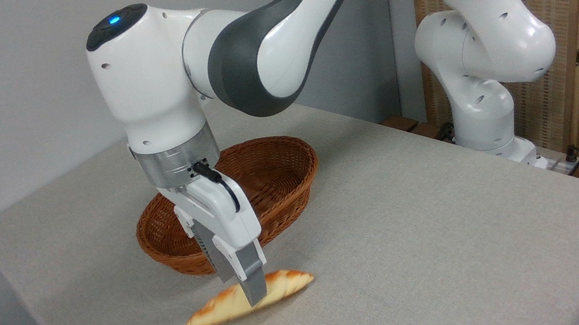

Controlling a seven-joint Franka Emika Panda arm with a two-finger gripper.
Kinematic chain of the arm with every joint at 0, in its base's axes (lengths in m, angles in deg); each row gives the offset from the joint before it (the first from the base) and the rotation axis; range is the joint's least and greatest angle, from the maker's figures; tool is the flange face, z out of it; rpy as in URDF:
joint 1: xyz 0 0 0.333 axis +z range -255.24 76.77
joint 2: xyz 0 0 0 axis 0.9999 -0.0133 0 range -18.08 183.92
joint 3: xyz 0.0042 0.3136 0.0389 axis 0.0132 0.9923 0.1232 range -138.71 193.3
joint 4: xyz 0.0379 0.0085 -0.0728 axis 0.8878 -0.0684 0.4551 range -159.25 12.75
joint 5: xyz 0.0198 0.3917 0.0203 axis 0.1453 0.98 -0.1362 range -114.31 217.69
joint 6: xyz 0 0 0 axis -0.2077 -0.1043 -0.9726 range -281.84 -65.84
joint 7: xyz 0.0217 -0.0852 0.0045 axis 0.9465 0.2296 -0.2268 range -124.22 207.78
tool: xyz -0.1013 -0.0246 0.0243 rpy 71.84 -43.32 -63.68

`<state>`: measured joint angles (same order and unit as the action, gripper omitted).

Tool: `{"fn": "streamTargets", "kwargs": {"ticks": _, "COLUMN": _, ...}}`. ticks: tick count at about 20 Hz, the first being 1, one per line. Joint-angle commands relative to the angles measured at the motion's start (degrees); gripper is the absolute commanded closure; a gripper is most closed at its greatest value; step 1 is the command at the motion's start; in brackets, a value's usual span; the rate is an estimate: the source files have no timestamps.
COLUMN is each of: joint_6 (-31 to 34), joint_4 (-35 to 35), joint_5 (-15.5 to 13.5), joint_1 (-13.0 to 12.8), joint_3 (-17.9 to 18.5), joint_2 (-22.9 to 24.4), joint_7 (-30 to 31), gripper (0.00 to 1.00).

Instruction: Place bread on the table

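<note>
bread [280, 285] middle: hidden by claw [253, 293] | left tip: blurred (motion)

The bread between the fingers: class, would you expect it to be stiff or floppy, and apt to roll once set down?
Probably stiff: the bread juts straight out either side of the fingers without drooping. Being flat with pointed ends, it should lie still on the table, not roll.
</note>
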<state>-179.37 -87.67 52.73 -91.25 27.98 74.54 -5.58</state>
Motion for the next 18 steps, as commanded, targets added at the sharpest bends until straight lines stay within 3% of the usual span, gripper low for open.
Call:
{"fn": "streamTargets", "kwargs": {"ticks": 1, "joint_6": -0.05, "joint_4": 0.62, "joint_5": 0.63, "joint_1": -0.35, "joint_3": 2.13, "joint_2": 1.09, "joint_7": -3.52, "gripper": 0.00}}
{"fn": "streamTargets", "kwargs": {"ticks": 4, "joint_6": 0.47, "joint_4": 1.49, "joint_5": -0.07, "joint_1": -0.35, "joint_3": 2.40, "joint_2": 3.45, "joint_7": -2.57, "gripper": 0.00}}
{"fn": "streamTargets", "kwargs": {"ticks": 7, "joint_6": 5.47, "joint_4": 2.20, "joint_5": -0.34, "joint_1": -0.35, "joint_3": 1.35, "joint_2": 6.97, "joint_7": 3.83, "gripper": 0.00}}
{"fn": "streamTargets", "kwargs": {"ticks": 9, "joint_6": 10.29, "joint_4": 5.87, "joint_5": 0.54, "joint_1": 0.08, "joint_3": -2.68, "joint_2": 7.24, "joint_7": 10.33, "gripper": 0.00}}
{"fn": "streamTargets", "kwargs": {"ticks": 10, "joint_6": 13.19, "joint_4": 7.55, "joint_5": 0.72, "joint_1": 1.83, "joint_3": -4.96, "joint_2": 7.24, "joint_7": 12.80, "gripper": 0.00}}
{"fn": "streamTargets", "kwargs": {"ticks": 13, "joint_6": 15.94, "joint_4": 9.50, "joint_5": 0.55, "joint_1": 5.35, "joint_3": -11.30, "joint_2": 8.46, "joint_7": 13.44, "gripper": 0.00}}
{"fn": "streamTargets", "kwargs": {"ticks": 18, "joint_6": 17.18, "joint_4": 9.50, "joint_5": 0.72, "joint_1": 5.45, "joint_3": -11.67, "joint_2": 9.09, "joint_7": 12.73, "gripper": 0.00}}
